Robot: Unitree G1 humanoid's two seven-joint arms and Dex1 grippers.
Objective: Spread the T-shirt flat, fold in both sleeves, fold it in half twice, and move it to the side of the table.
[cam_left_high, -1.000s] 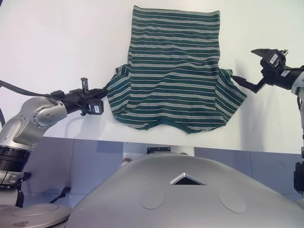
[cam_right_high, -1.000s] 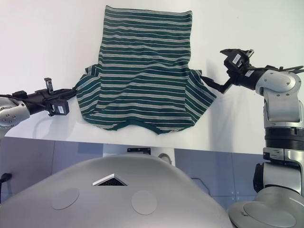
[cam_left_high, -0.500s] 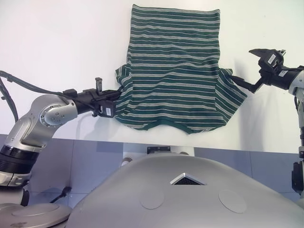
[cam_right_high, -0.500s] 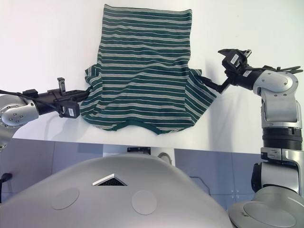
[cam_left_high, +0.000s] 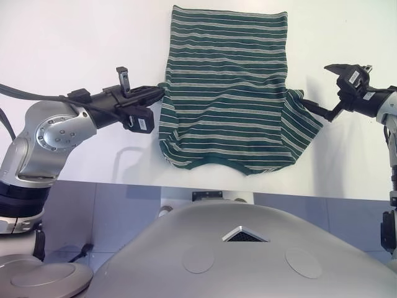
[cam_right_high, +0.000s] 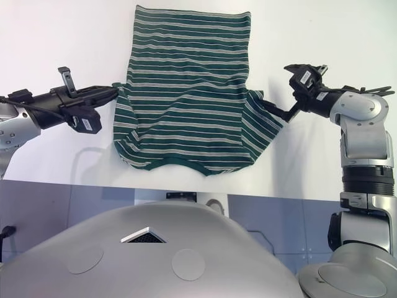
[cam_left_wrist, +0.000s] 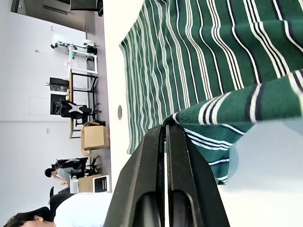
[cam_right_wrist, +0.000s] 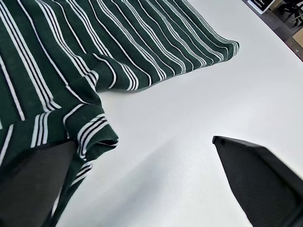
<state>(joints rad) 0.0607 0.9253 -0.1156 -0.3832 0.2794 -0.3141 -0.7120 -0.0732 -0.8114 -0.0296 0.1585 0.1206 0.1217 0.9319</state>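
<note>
A green T-shirt with white stripes lies on the white table, hem at the far side and neckline toward me. My left gripper is shut on the left sleeve and holds it raised at the left edge of the shirt's body. The right sleeve still lies spread outward. My right gripper stands open beside it, its lower finger against the sleeve's edge and its upper finger raised above the table.
The table's front edge runs just below the shirt's near end. Wide white surface stretches to the left and right of the shirt.
My left gripper has moved right and up, carrying the left sleeve inward against the shirt's body. The right arm has barely moved.
</note>
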